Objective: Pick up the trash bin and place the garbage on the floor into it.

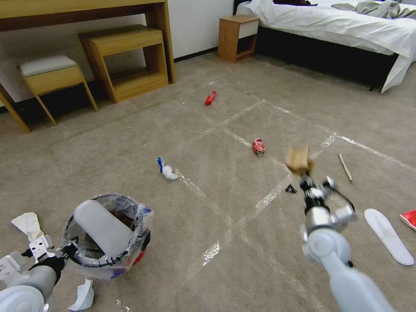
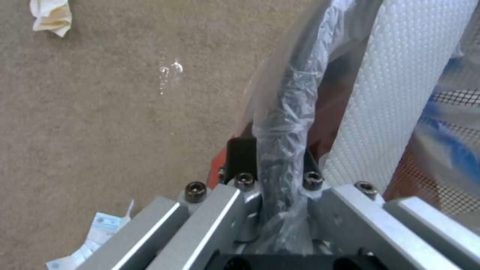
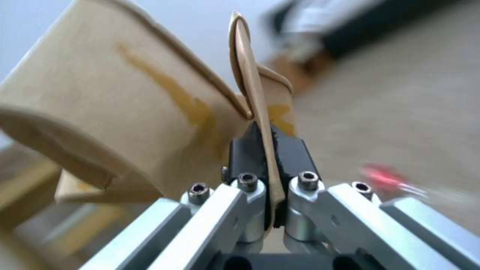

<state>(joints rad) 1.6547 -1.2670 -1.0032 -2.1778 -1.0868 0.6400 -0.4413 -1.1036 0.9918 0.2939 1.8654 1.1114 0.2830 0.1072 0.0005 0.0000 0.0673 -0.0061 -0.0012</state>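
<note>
So the right gripper point(image 3: 267, 150) has its jaws clenched on a flap of the small brown cardboard box point(image 1: 298, 159), held up off the floor point(image 1: 208, 208) out ahead on the robot's right. In the right wrist view the box point(image 3: 125, 112) hangs off to one side of the pinch, so it's a thin-edge hold, not a solid one.

The left gripper point(image 2: 272, 161) is clamped on the dark rim of the trash bin point(image 1: 106, 236), plastic liner and all, low on the robot's left. The bin looks to be held just off the carpet, but I can't say for sure. There's already a white slipper sole point(image 1: 102, 225) sticking out of it, taking up a good part of the opening.

My take on doing this step well: bring the box across to the bin slowly, since a swing could tear or slip that flap. Aim for the open part of the mouth beside the sole, not on top of it, or the box may bounce out. Get the box right over the opening before letting go, and keep the bin level.

Plenty left on the floor: a red can point(image 1: 258, 146), a white-and-blue wad point(image 1: 167, 170), a red wrapper point(image 1: 210, 98), a thin stick point(image 1: 345, 167) and another slipper sole point(image 1: 388, 236).
</note>
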